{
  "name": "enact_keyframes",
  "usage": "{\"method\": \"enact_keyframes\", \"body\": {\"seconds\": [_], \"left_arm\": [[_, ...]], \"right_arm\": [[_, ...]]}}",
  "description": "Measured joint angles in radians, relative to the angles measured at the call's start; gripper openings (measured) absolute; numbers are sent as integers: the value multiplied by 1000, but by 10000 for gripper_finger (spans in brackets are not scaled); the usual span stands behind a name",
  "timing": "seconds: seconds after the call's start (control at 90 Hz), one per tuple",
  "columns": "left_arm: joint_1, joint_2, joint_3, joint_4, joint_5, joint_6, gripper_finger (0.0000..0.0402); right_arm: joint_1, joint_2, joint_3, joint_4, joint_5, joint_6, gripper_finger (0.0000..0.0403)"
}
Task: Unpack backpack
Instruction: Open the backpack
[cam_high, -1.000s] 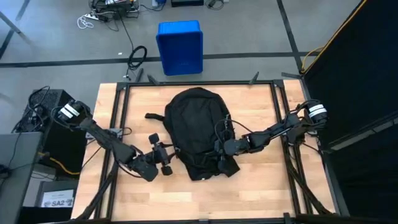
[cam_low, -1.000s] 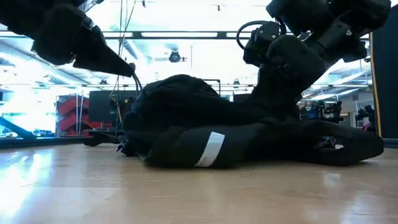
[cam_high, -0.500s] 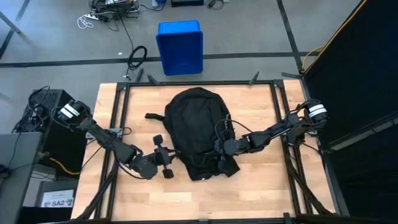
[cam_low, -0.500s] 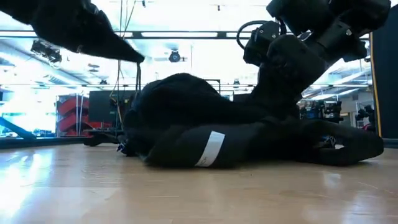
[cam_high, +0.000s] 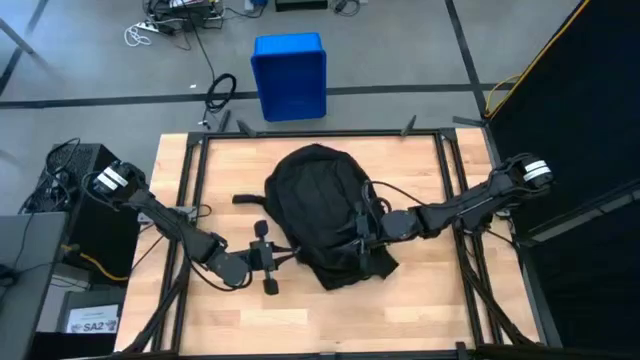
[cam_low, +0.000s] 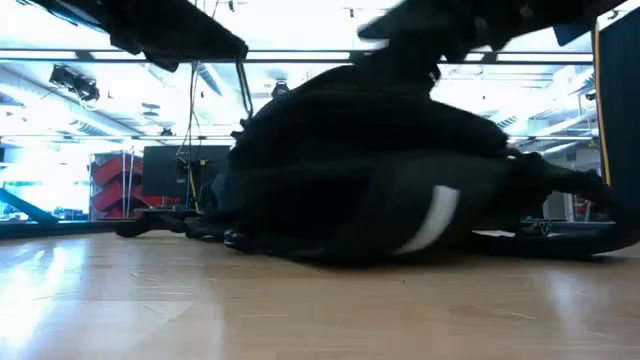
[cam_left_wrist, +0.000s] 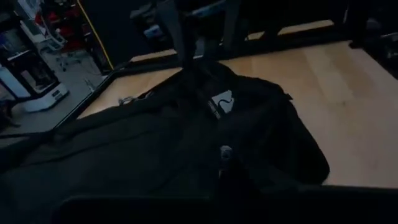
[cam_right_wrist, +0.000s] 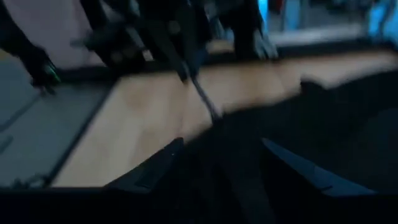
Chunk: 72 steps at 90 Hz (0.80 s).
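The black backpack (cam_high: 315, 200) lies in the middle of the table, rounded top toward the far edge. In the low view the backpack (cam_low: 380, 170) is raised on the side with the white stripe (cam_low: 437, 218). My left gripper (cam_high: 272, 257) is at its near left corner, shut on a thin cord. My right gripper (cam_high: 362, 238) is on its right near part, closed on fabric. In the left wrist view my own fingers are hidden in the dark at the bottom. My left gripper holds a thin cord (cam_right_wrist: 204, 99) that runs from the backpack's near left side. It comes level from the table's left. The cord is stretched taut between gripper and bag; its end is hidden in the fingers. My right gripper has a thick bunch of the backpack's fabric (cam_right_wrist: 224, 162) between its two fingers (cam_right_wrist: 158, 168), on the bag's right near part. It comes from the table's right, slanting down. That side of the bag is lifted off the table; the far part still rests on it.
A blue bin (cam_high: 290, 75) stands on the floor beyond the far edge. Black frame rails (cam_high: 195, 200) run along the table's left and right sides. A loose strap (cam_high: 250, 198) sticks out left of the bag. Bare wood (cam_high: 330, 315) lies near the front edge.
My right gripper has pulled toward the table's right edge and up, dragging the backpack's near end right and raising that side; the white stripe now sits higher. My left gripper has moved slightly toward the near edge and right, and the cord has drawn taut.
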Motion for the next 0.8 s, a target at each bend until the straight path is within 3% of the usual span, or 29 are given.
{"method": "enact_keyframes", "body": {"seconds": [0.122, 0.289, 0.511, 0.678, 0.8], "left_arm": [[7, 0, 0, 39, 0, 28, 0], [30, 4, 0, 51, 26, 26, 0], [55, 38, 0, 86, 58, 27, 0], [55, 44, 0, 94, 60, 25, 0], [55, 45, 0, 92, 66, 25, 0]], "right_arm": [[8, 93, 5, 126, -4, -37, 186], [2, 221, 109, 131, -4, -47, 186], [-2, 351, 293, 15, -24, -89, 189], [-14, 403, 373, -101, 69, -79, 186], [-14, 411, 387, -109, 76, -86, 177]]}}
